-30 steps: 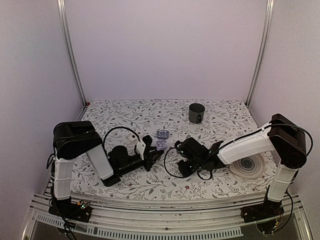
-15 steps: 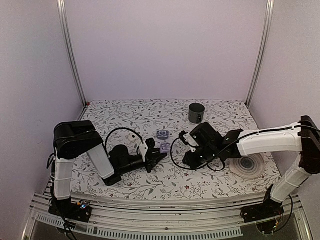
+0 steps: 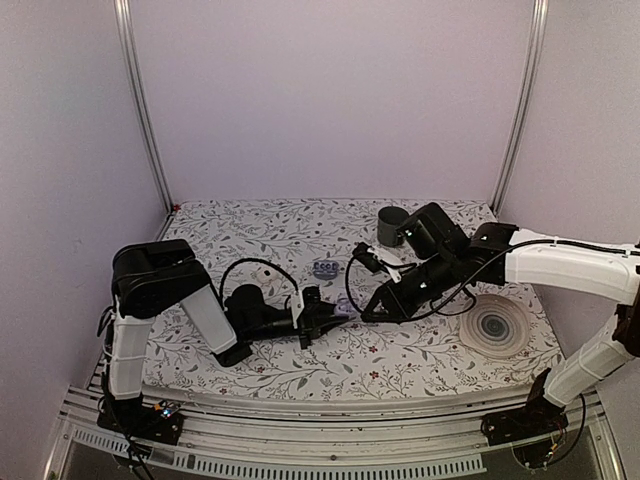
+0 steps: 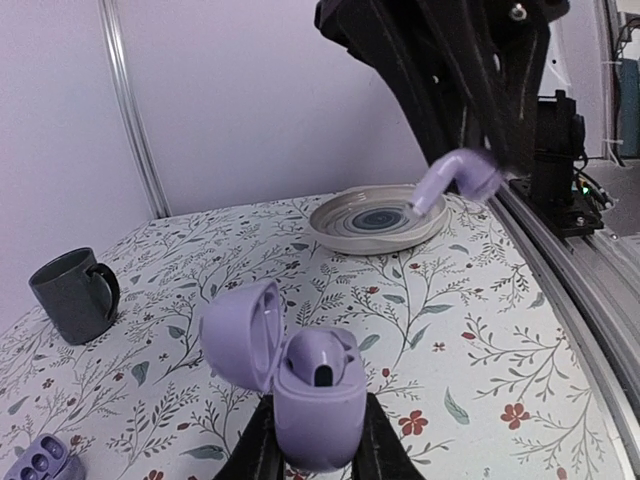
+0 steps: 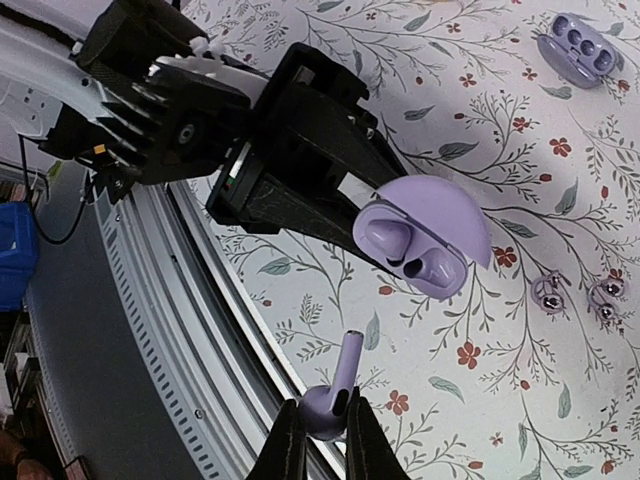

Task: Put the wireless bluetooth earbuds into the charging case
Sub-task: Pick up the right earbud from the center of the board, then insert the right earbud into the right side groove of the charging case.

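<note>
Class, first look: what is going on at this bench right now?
The left gripper holds the lilac charging case by its base, with the lid swung open. The right gripper pinches a lilac earbud by its head. The earbud's stem points toward the case but is apart from it. One socket looks filled, and the other shows dark and empty. A dark mug and a swirled plate stand on the floral table, with neither gripper near them.

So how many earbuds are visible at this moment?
2. One earbud is pinched in the right gripper, close to the open charging case that the left gripper holds; the second earbud looks already seated in one socket of it. No other shows.
</note>
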`<control>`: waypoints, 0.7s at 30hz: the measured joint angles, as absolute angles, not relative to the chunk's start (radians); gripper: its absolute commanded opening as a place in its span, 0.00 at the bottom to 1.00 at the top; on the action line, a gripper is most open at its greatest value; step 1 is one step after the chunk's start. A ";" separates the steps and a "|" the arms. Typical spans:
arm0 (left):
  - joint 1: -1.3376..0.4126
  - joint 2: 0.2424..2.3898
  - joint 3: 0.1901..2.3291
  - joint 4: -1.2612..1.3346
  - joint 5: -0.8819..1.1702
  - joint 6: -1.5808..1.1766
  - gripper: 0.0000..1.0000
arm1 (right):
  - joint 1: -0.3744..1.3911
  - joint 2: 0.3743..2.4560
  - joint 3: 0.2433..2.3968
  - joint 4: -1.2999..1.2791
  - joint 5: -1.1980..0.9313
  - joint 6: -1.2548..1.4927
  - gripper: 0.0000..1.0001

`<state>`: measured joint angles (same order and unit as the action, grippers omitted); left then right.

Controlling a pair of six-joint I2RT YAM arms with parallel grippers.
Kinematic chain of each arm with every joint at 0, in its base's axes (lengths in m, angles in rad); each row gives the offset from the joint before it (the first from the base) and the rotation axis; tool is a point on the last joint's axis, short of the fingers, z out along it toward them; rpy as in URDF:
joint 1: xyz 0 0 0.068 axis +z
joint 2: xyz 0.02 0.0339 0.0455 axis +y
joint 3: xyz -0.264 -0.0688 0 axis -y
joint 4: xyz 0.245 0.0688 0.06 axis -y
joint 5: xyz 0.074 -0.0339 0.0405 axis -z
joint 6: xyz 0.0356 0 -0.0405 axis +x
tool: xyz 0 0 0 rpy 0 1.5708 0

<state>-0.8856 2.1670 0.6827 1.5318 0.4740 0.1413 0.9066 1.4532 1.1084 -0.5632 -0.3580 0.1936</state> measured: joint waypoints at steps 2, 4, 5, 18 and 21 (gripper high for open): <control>-0.891 2.167 0.683 1.532 0.494 0.152 0.00 | 0.904 1.455 1.139 -0.591 -0.385 0.186 0.07; -0.895 2.167 0.682 1.532 0.509 0.165 0.00 | 0.901 1.456 1.158 -0.611 -0.406 0.181 0.07; -0.897 2.167 0.681 1.532 0.513 0.171 0.00 | 0.900 1.456 1.163 -0.618 -0.415 0.179 0.07; -0.922 2.167 0.675 1.532 0.529 0.233 0.00 | 0.889 1.518 1.173 -0.734 -0.492 0.152 0.06; -0.927 2.166 0.670 1.532 0.530 0.243 0.00 | 0.883 1.526 1.174 -0.744 -0.495 0.149 0.06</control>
<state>-0.9268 2.1662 0.6704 1.5318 0.5297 0.2432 0.8825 1.5257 1.1736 -0.7444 -0.4946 0.1490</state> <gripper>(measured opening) 0.197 0.122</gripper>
